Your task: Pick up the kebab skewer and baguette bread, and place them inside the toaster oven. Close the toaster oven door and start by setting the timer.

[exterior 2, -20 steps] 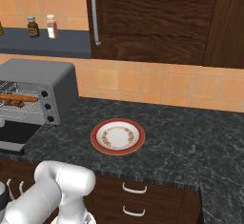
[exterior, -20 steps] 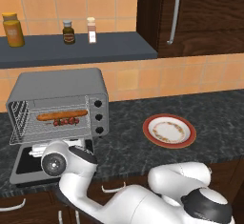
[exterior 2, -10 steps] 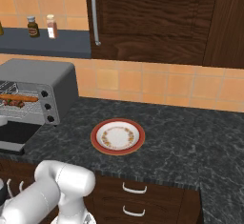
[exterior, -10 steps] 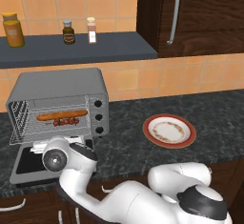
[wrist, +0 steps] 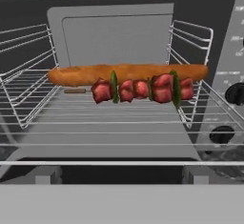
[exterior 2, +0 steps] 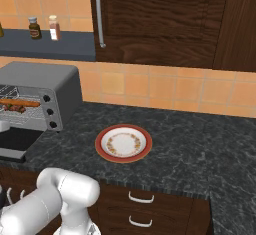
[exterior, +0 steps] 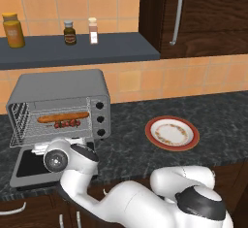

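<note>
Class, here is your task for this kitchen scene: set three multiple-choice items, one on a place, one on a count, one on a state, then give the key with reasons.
1. Where is the baguette bread?
A. on the plate
B. on the rack inside the toaster oven
C. on the wall shelf

2. How many black knobs does the toaster oven show?
A. two
B. three
C. five

3. The toaster oven door is
A. shut
B. folded down open
C. missing

Key: B, it lies on the wires behind the kebab skewer; B, three sit in a column on the right side; B, the panel lies flat in front of the cavity.
</note>
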